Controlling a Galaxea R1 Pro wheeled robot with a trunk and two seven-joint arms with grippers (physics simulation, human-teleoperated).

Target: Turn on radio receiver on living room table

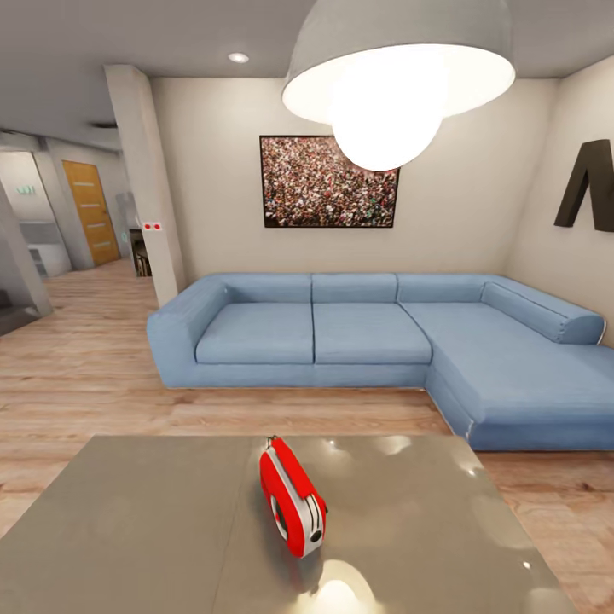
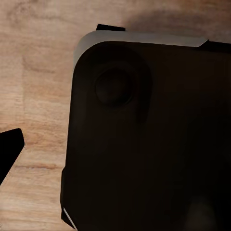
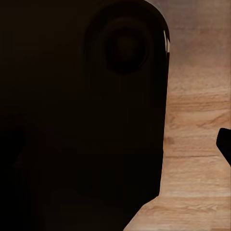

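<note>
The bright-red radio receiver (image 1: 292,499) with white trim stands upright near the middle of the glossy grey table (image 1: 128,529), its dial face turned toward the lower left. A seam runs across the tabletop just left of it. Nothing touches the radio. In the left wrist view one dark fingertip (image 2: 10,150) pokes in at the frame's edge over wood floor. The right wrist view has a dark fingertip (image 3: 225,144) at its edge too. No fingers meet in the middle of either view, so both grippers look open and hold nothing.
A big blue L-shaped sofa (image 1: 384,341) stands behind the table, across a strip of wood floor (image 1: 85,384). A white dome pendant lamp (image 1: 396,77) hangs overhead, before a framed crowd picture (image 1: 328,182). A pillar (image 1: 149,179) and hallway lie at left. The robot's dark base (image 2: 154,139) sits under both wrists.
</note>
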